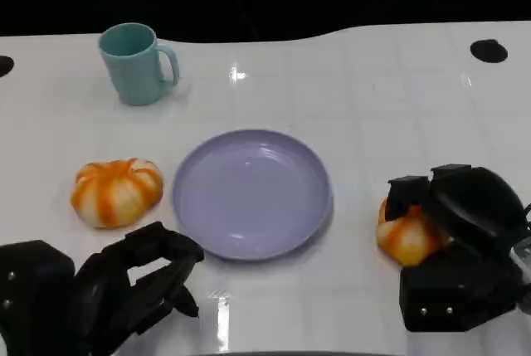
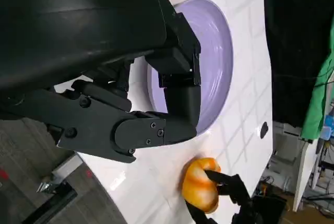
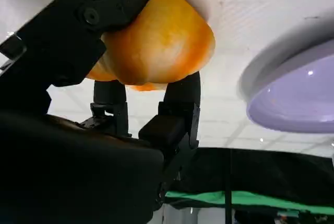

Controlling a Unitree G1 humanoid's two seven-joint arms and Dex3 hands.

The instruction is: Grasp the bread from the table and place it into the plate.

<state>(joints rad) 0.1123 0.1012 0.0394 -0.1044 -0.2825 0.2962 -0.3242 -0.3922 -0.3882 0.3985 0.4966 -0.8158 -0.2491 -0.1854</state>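
Head view: we note the lavender plate (image 1: 251, 194) at table (image 1: 373, 90) centre, nothing in it. Teal mug (image 1: 135, 63) at 11 o'clock from the plate; we cannot see inside it. One orange-striped bread (image 1: 116, 192) lies just beside the plate at 9 o'clock, untouched. A second bread (image 1: 406, 234) sits at 4 o'clock, on the table, with the right hand (image 1: 458, 244) closed around it. Left hand (image 1: 108, 290) at 7 o'clock, fingers curled loosely, holding nothing.

Left wrist view: left hand (image 2: 130, 109) over the plate (image 2: 219, 51) rim, fingers bent, nothing in them. The held bread (image 2: 197, 182) shows beyond.

Right wrist view: right hand fingers (image 3: 180, 104) grip the bread (image 3: 156, 46) from both sides; plate (image 3: 292, 93) edge nearby.
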